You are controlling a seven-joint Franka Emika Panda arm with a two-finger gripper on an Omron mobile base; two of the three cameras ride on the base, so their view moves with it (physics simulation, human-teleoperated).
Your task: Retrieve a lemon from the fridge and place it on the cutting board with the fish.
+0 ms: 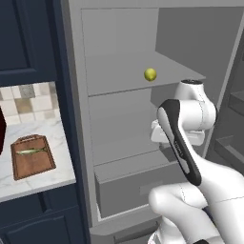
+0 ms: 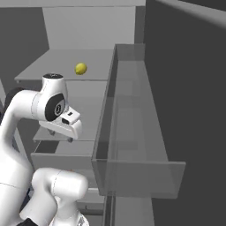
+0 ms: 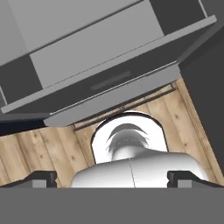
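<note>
Lemon (image 1: pixel 150 74) on fridge (image 1: pixel 119 52) upper shelf, 12 o'clock of arm. Fish (image 1: pixel 31 151) on cutting board (image 1: pixel 32 162), bench (image 1: pixel 57 138) at 9. Pincer (image 3: pixel 112 177) tips wide apart, empty.

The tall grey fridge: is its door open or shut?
Open. The tall grey fridge shows its shelves, the small round yellow lemon on one, and the door bin swung outward.

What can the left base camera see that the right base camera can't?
The left base view alone has the marble counter with the cutting board, the fish lying on it, and the navy cabinets. Both views have the clear door bin on the open fridge door. Both share the fridge, the lemon sitting on a shelf inside it, and the white arm below the lemon.
</note>
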